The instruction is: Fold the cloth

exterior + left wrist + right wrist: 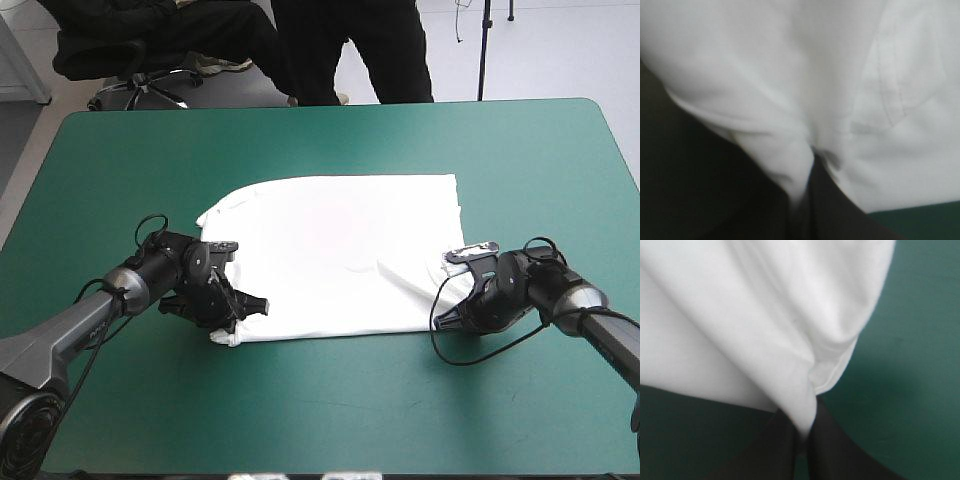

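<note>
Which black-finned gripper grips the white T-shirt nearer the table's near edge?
Neither, they are about level: the left gripper is shut on the bunched near-left corner of the white T-shirt. The right gripper pinches its near-right corner.

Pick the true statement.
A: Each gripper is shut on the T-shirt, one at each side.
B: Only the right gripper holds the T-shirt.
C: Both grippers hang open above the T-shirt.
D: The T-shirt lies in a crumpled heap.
A: the left gripper and the right gripper each pinch white fabric of the spread T-shirt.

Probably a robotics lab, teal-green table [320, 140], office chair [145, 88], tripod [485, 50]
</note>
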Action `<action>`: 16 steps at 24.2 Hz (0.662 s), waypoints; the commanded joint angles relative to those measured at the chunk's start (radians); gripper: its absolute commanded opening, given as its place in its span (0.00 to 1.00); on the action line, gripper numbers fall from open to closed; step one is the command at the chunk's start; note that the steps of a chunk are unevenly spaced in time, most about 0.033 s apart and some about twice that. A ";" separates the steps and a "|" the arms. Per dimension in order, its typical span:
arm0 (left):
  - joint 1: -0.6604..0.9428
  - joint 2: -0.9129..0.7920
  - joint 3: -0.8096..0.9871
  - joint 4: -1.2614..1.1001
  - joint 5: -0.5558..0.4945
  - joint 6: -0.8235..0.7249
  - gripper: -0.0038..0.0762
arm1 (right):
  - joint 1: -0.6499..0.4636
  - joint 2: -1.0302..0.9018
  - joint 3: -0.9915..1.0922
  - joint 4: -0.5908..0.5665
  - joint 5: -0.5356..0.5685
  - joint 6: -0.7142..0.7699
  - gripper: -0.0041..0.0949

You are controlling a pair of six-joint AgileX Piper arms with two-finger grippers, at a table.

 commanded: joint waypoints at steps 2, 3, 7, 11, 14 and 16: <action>-0.002 -0.087 -0.031 0.070 0.046 0.005 0.03 | 0.002 -0.063 -0.086 0.058 0.121 -0.004 0.02; -0.002 -0.131 -0.031 0.070 0.055 0.005 0.03 | 0.000 -0.088 -0.111 0.053 0.146 -0.004 0.02; -0.002 -0.260 -0.031 0.057 0.083 -0.002 0.03 | 0.000 -0.149 -0.186 0.064 0.235 -0.004 0.02; -0.002 -0.314 -0.031 0.034 0.107 -0.002 0.03 | 0.000 -0.173 -0.222 0.094 0.305 -0.006 0.02; -0.002 -0.357 -0.033 0.013 0.109 -0.007 0.03 | 0.000 -0.202 -0.241 0.096 0.321 -0.006 0.02; -0.002 -0.383 -0.043 0.011 0.105 -0.020 0.03 | 0.000 -0.213 -0.258 0.096 0.320 0.001 0.02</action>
